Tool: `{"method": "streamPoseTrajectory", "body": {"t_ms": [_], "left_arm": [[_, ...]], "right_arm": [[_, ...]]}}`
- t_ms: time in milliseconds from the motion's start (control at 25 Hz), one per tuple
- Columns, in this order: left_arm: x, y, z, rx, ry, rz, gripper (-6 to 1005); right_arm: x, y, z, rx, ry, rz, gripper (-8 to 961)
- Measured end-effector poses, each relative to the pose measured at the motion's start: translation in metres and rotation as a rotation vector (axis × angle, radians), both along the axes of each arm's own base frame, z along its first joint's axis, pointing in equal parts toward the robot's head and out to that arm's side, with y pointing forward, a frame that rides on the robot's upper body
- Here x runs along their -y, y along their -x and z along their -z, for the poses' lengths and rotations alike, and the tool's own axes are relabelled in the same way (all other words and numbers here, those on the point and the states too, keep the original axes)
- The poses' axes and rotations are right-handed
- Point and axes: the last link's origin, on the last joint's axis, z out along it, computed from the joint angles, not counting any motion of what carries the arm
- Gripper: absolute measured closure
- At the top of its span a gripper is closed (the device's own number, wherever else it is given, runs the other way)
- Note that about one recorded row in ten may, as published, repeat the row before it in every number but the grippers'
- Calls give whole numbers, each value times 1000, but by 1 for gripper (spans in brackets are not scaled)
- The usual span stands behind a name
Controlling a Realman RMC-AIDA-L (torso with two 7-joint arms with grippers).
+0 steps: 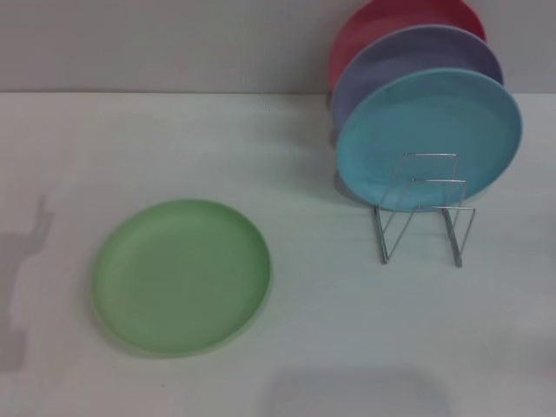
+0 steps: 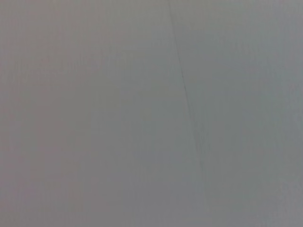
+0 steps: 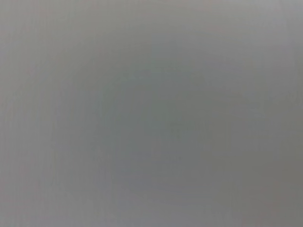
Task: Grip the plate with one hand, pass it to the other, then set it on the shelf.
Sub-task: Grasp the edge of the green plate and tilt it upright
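Still untouched: green plate flat on the counter, no pincer to be seen.

From the head view, the green plate [image 1: 182, 276] is seen lying flat on the white counter [image 1: 347, 347], well apart from the wire shelf [image 1: 423, 208], where a light blue plate [image 1: 429, 139], a lavender plate [image 1: 408, 61] and a red plate [image 1: 382, 22] are stood on edge. A smooth, matte, shallow-rimmed disc lying flush offers little for a grip, so a slip or a push across the counter is judged likely; at the handover it could be dropped, and the thin bent wire could be knocked. In the left wrist view only a plain grey surface with a faint line is shown. In the right wrist view only blank grey is shown; neither pincer is visible, but both are open.
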Motion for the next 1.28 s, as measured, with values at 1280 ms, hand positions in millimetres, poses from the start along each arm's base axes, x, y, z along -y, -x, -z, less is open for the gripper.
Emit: {"method": "streamPoseTrajectory", "body": {"t_ms": [1280], "left_arm": [[-55, -138, -58, 131, 598, -280, 186]], "right_arm": [[0, 1, 5, -9, 18, -8, 127]]}}
